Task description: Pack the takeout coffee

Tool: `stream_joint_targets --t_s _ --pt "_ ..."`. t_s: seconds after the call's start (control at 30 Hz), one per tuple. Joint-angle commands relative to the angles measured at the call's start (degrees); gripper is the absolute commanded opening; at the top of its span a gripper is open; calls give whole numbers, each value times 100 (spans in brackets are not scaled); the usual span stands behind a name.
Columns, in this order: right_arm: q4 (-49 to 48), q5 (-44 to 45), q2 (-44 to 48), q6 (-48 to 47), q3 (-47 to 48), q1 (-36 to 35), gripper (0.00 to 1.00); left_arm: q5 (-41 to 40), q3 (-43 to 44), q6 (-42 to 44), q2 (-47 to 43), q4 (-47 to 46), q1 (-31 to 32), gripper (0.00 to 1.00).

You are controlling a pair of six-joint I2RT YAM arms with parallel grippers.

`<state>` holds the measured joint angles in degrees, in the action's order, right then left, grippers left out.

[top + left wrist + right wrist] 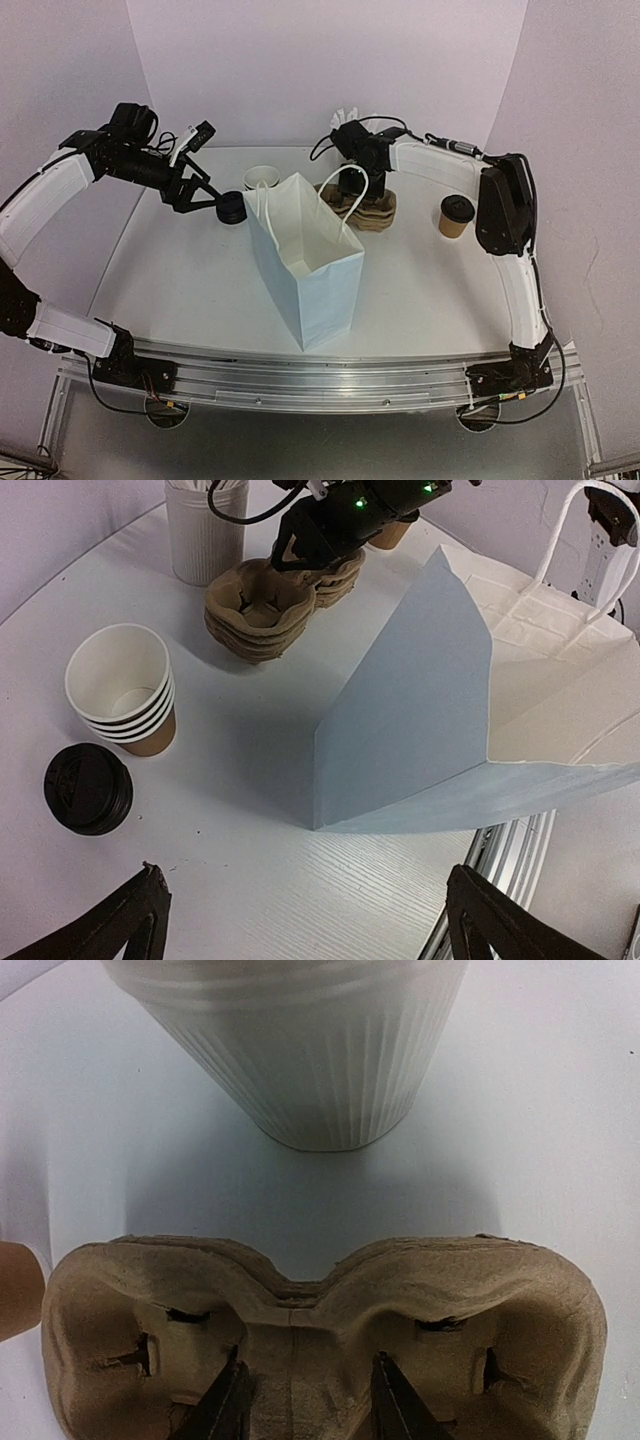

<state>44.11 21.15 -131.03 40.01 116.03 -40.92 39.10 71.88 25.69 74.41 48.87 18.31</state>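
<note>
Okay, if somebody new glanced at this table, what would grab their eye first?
The pale blue paper bag standing open in the middle of the table, white handles up. Just behind it, the right gripper reaches down onto a stack of brown pulp cup carriers, its fingers straddling the centre ridge. A lidded coffee cup stands alone to the right.

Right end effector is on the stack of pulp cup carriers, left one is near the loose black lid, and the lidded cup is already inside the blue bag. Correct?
No. The lidded cup is not in the blue bag: the top view shows it standing on the table to the right of the carriers. The rest holds.
</note>
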Motion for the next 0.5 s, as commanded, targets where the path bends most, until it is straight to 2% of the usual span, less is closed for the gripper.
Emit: stream_joint_targets --t_s 0.0,0.1,0.27,0.33,0.47 --pt "92 -195 -150 99 249 5 36 150 -28 -31 -81 -222 -13 95" --pt "97 -353 -206 154 314 5 36 163 -55 -14 -80 -222 -13 95" --pt "97 -410 -216 218 358 -21 44 204 -77 -3 -50 -221 -18 94" --pt "97 -342 -221 193 324 -23 41 223 -92 -1 -54 -222 -13 94" --pt "97 -222 -176 160 243 -22 25 229 -104 13 -69 -226 -8 94"
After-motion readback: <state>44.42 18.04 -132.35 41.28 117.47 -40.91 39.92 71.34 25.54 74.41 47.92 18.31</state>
